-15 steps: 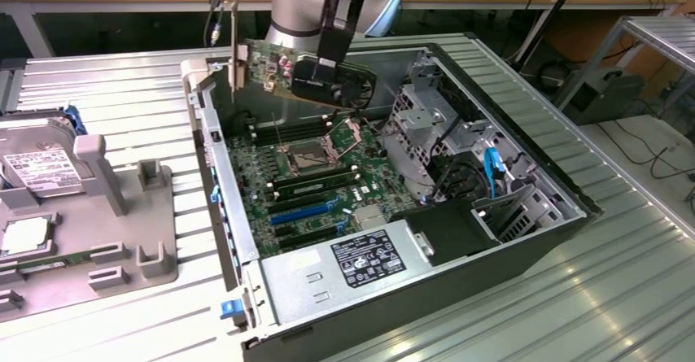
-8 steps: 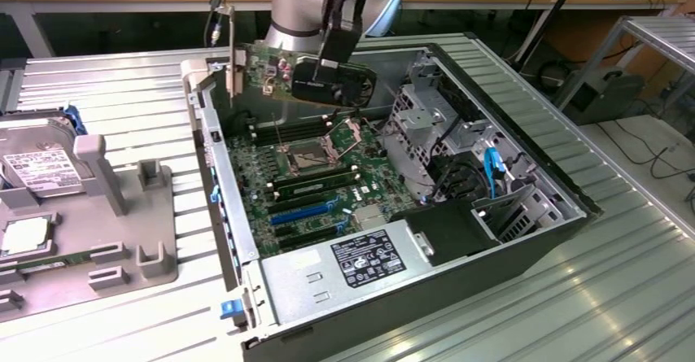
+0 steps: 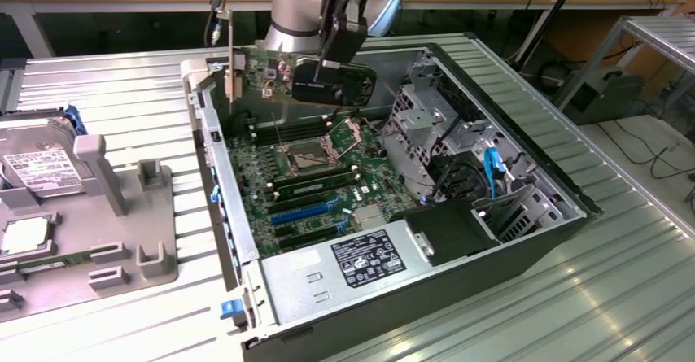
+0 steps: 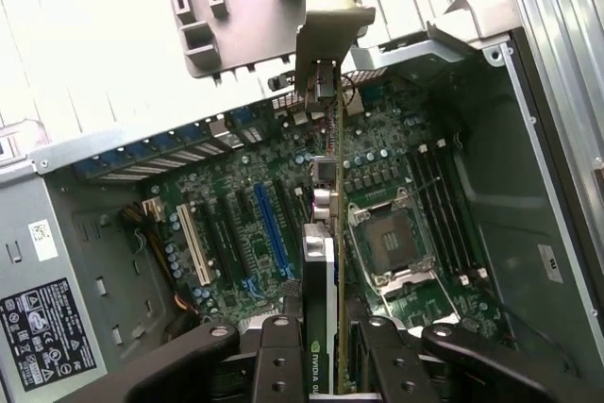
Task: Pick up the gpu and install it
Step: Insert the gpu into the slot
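My gripper (image 4: 321, 370) is pinched on the gpu (image 4: 319, 271), clamping it on both faces. The card hangs edge-down in the upper centre of the exterior view, above the far end of the open computer case (image 3: 543, 154) and clear of the motherboard (image 3: 315, 179). My main worry is the silver bracket (image 3: 234, 73) at the card's end. It stands just beside the case's rear wall (image 3: 208, 159) on the exterior view's left, and I judge that a descent slightly off line would hook it on that rim and twist the card in my grip. As far as I can tell, the card is over the memory slots (image 4: 442, 224) and the bare CPU socket (image 3: 309, 160), not the expansion slots, so a slip here could land its lower edge on the socket, which looks easy to damage. The blue slot (image 3: 299, 213) sits lower in the picture, near the power supply (image 3: 347, 272), with open room above the board between. On the exterior view's right, the drive cage (image 3: 418, 122) and blue cables (image 3: 491, 171) stand clear of the card's free end
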### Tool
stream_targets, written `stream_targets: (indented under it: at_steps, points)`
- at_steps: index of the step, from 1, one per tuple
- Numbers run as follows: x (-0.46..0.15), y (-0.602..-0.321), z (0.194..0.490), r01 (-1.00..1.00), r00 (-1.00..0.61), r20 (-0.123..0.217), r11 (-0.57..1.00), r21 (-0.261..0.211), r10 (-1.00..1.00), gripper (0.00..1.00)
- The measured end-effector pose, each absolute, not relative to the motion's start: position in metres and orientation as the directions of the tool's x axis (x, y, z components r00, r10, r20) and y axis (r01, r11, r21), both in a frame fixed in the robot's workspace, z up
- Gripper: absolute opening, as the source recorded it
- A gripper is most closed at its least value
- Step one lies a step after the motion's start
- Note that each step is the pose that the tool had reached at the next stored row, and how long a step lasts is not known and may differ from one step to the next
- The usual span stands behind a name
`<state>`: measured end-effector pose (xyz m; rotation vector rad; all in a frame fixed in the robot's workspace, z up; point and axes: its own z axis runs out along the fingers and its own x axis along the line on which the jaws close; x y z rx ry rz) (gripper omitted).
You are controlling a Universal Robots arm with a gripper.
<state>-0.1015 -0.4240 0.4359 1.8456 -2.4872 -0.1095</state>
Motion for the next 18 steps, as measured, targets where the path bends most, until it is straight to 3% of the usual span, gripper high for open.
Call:
stream_targets:
  at_steps: [18]
  points:
    - [-0.0981,-0.4204,0.4359,-0.976,-0.204,-0.008,0.203,0.082,-0.979,0.27]
